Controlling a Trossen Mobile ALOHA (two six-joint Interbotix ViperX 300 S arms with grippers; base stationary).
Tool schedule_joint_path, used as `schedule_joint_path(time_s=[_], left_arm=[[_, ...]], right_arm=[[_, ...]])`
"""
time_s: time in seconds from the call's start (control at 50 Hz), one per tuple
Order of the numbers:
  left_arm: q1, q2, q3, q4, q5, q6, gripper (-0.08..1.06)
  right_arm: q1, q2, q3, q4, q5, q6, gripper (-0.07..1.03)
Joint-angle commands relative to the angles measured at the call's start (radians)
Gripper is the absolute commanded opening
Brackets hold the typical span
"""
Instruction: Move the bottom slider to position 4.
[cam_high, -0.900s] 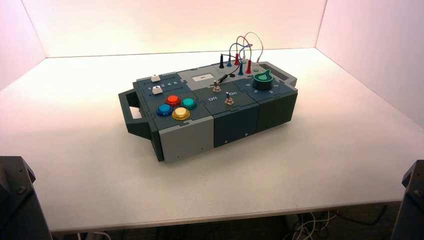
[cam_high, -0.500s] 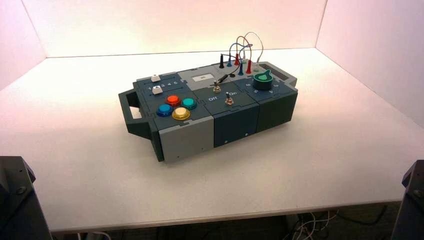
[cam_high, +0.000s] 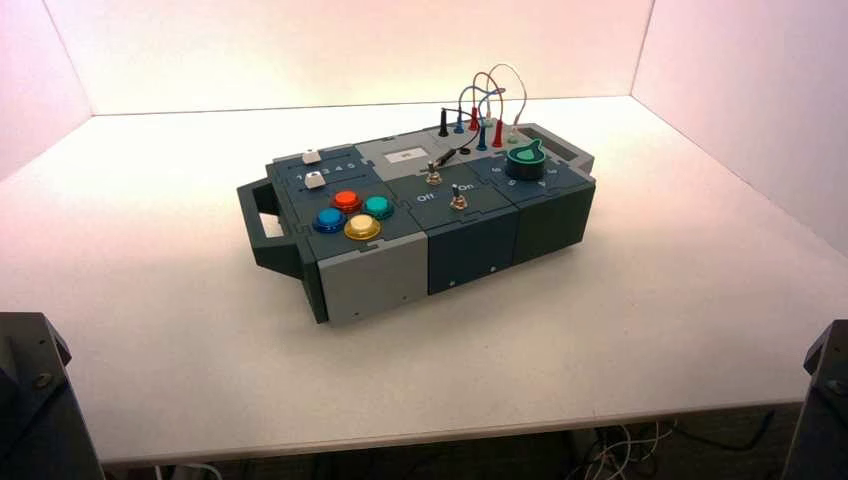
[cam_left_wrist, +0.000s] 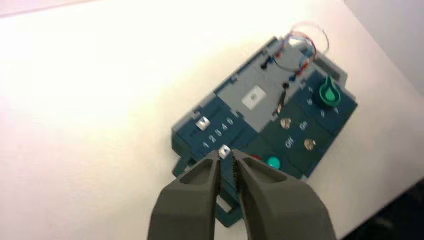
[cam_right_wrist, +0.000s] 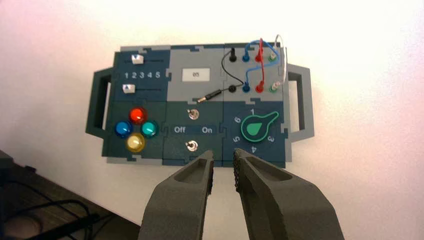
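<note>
Honestly, pinch bottom slider (cam_right_wrist: 129, 88) low, probably light but slippery, with slightly spread left gripper (cam_left_wrist: 227, 153) front-left of box (cam_high: 375, 275), resting right gripper (cam_right_wrist: 223, 154) front-right.

The bottom slider (cam_right_wrist: 129, 88) was white, as was the top slider (cam_right_wrist: 137, 59), both on a dark blue panel (cam_right_wrist: 160, 67) with white numerals. Beside it, a pale grey panel (cam_right_wrist: 177, 91) framed a white label (cam_right_wrist: 195, 75) with dark digits. The four round buttons were red (cam_right_wrist: 137, 115), blue (cam_right_wrist: 123, 129), green (cam_right_wrist: 149, 128) and yellow (cam_right_wrist: 135, 142). The switches (cam_right_wrist: 193, 114) were metallic, on dark green with white lettering. The knob (cam_right_wrist: 256, 127) was green, on dark blue. The wires (cam_right_wrist: 262, 64) were black, blue, red and white; their plugs (cam_right_wrist: 259, 88) were black, blue, red and green. The left handle (cam_high: 262, 232) was dark green-grey, the right one (cam_right_wrist: 303, 102) grey. The table (cam_high: 600, 330) was plain whitish.
</note>
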Motion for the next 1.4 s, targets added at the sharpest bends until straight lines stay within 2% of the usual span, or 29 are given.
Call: schedule_joint_path(time_s=[0.02,0.1,0.24,0.4,0.56,0.84,1.06,1.4], left_arm=[[-0.012,0.041,-0.012,-0.003,-0.017,0.005,0.03],[-0.014,0.074,-0.011,-0.002,-0.026,0.006,-0.02],[-0.020,0.132,-0.006,-0.002,-0.061,0.017,-0.03],[-0.052,0.218,-0.008,-0.002,-0.086,0.023,-0.03],[-0.054,0.316,-0.009,-0.002,-0.140,0.023,-0.03],[-0.092,0.485,-0.037,-0.002,-0.161,0.028,-0.03],[-0.123,0.554,-0.055,-0.003,-0.189,0.023,-0.03],[-0.123,0.660,-0.069,-0.003,-0.222,0.020,-0.03]], right_arm=[[-0.002,-0.006,-0.041,0.006,-0.002,0.003,0.24],[-0.002,-0.006,-0.046,0.006,-0.003,0.005,0.24],[-0.002,-0.003,-0.051,0.008,-0.002,0.006,0.24],[-0.002,0.008,-0.057,0.009,-0.002,0.008,0.24],[-0.002,0.009,-0.057,0.011,-0.002,0.009,0.24],[-0.002,0.009,-0.055,0.014,-0.002,0.006,0.24],[-0.002,0.003,-0.049,0.014,0.000,0.005,0.24],[-0.002,0.000,-0.054,0.012,0.000,0.002,0.24]])
